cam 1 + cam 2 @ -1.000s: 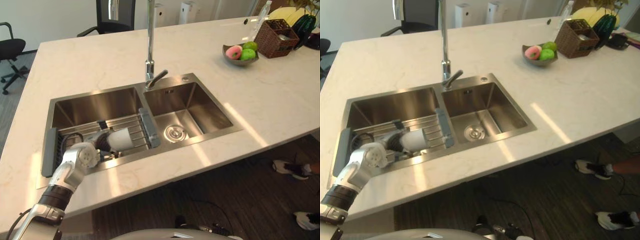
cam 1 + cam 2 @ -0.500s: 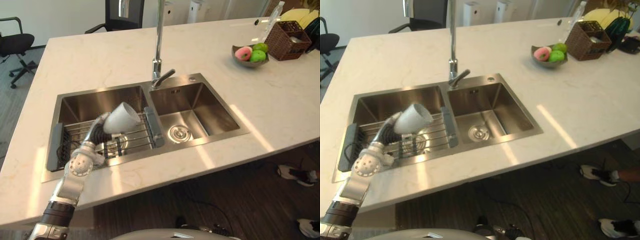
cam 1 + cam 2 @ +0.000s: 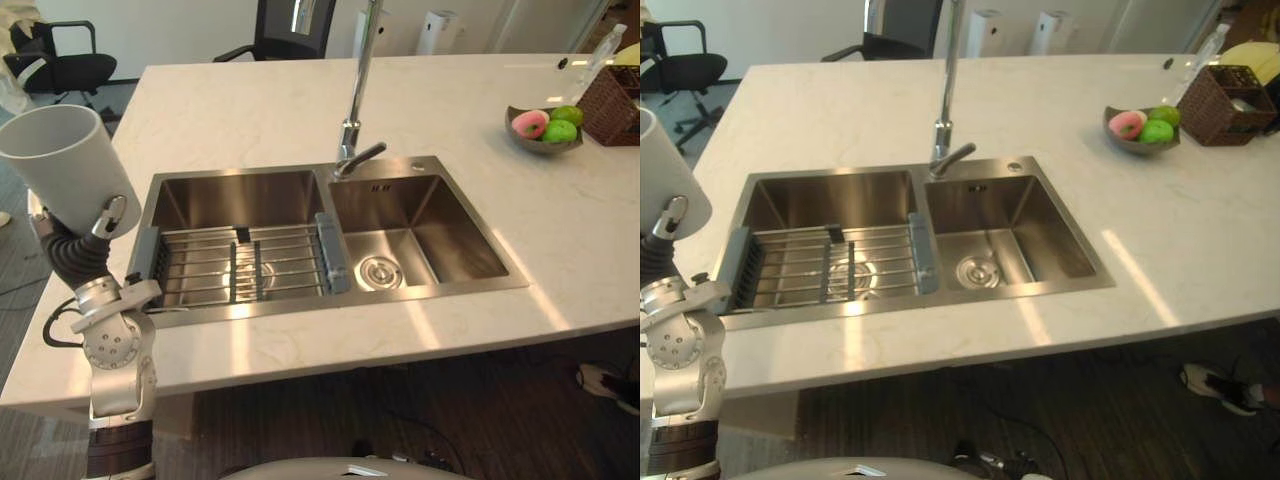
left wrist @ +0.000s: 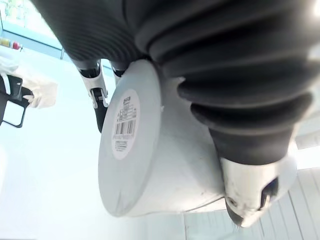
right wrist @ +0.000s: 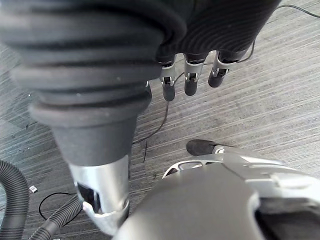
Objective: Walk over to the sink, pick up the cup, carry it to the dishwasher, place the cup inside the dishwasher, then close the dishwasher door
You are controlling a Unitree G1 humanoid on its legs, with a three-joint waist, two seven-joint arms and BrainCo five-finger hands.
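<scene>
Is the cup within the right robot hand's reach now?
Probably not: the right robot hand hangs low above the floor, while the left robot hand holds the cup high on the far left.

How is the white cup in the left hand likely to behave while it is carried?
The cup looks rigid, with smooth walls, so it may be slippery in the grip of the left hand. One hand alone holds it up, tilted, so it is probably light. Its round tapered body would likely roll if laid on its side.
</scene>
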